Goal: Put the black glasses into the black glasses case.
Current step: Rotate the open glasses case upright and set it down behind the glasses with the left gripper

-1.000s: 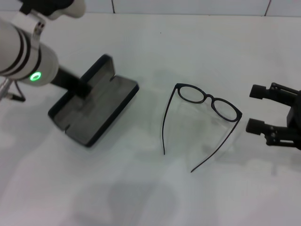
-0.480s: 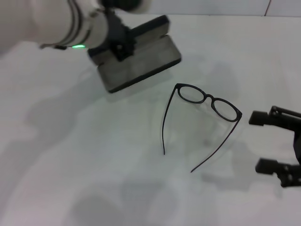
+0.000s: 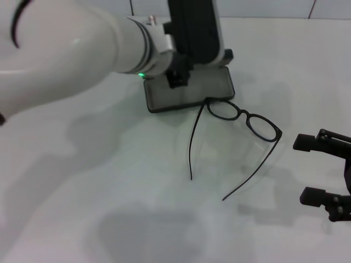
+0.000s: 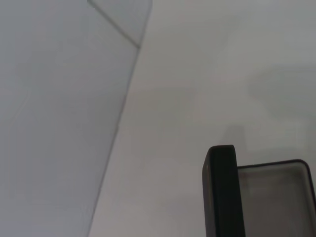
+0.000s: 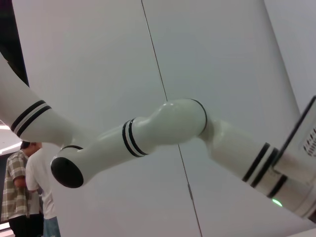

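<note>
The black glasses (image 3: 242, 117) lie on the white table, lenses toward the back, temple arms unfolded and pointing to the front. The black glasses case (image 3: 189, 90) stands open just behind them, its lid (image 3: 195, 27) upright and its near edge meeting the left lens rim. My left gripper (image 3: 179, 75) is shut on the case at its back side, under the big white arm. In the left wrist view the lid's edge (image 4: 222, 192) and the grey lining (image 4: 276, 197) show. My right gripper (image 3: 313, 170) hovers open to the right of the glasses, nothing between its fingers.
My left arm (image 3: 71, 49) spans the back left of the table. The table's back edge meets a tiled wall (image 3: 263, 8). In the right wrist view the left arm (image 5: 163, 128) crosses a white wall, and two people stand far off.
My left gripper has carried the open case from the table's left side to the middle, right behind the glasses. The right gripper moved a little toward the front. The glasses have not moved.
</note>
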Available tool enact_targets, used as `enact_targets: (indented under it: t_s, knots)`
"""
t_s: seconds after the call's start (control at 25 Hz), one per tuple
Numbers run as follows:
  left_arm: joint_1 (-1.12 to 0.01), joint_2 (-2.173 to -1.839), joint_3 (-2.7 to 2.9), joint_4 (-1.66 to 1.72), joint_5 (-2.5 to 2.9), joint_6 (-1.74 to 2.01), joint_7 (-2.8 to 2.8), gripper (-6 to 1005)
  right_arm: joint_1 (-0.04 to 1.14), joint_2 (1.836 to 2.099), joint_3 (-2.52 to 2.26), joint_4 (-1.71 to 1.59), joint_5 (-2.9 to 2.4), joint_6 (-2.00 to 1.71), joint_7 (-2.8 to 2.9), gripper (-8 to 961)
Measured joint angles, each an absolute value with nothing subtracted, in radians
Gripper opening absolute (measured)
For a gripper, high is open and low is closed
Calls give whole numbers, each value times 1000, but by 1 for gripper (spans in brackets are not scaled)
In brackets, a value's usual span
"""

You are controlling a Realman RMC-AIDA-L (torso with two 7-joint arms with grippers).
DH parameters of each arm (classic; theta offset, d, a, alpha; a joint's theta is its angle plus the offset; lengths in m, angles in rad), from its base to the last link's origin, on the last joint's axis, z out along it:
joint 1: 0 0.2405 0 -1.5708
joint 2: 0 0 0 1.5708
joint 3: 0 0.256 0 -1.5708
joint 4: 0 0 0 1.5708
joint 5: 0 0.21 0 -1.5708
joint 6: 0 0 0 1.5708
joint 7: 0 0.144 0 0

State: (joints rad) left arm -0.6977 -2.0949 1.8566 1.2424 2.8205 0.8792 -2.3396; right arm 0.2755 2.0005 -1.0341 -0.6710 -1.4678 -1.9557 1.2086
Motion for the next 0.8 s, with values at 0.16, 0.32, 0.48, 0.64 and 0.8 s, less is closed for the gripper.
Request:
enact_targets:
  t_s: [0.16,0.32,0.48,0.64,0.8]
  knots:
    - [-702,-2096,1899,1233,2820,865,-2335,207,270,2001,-1025,-669,-1467,-1951,1209,870]
    - [-703,-2098,1965,1255,2792,862,-2321,207,269,1998,-1003,-651,-1471,-1951,1209,870]
    - [-700,-2098,1990,1275,2775,846,-2298,208,276,1996,-1001,-645,-1472,-1951,1208,870]
    - [-704,-2098,1994,1258,2775,827,-2296,208,276,1997,-1002,-644,-1472,-1951,1208,869]
    - [-704,-2097,1994,1240,2779,824,-2282,208,271,1998,-1002,-644,-1472,-1951,1206,869]
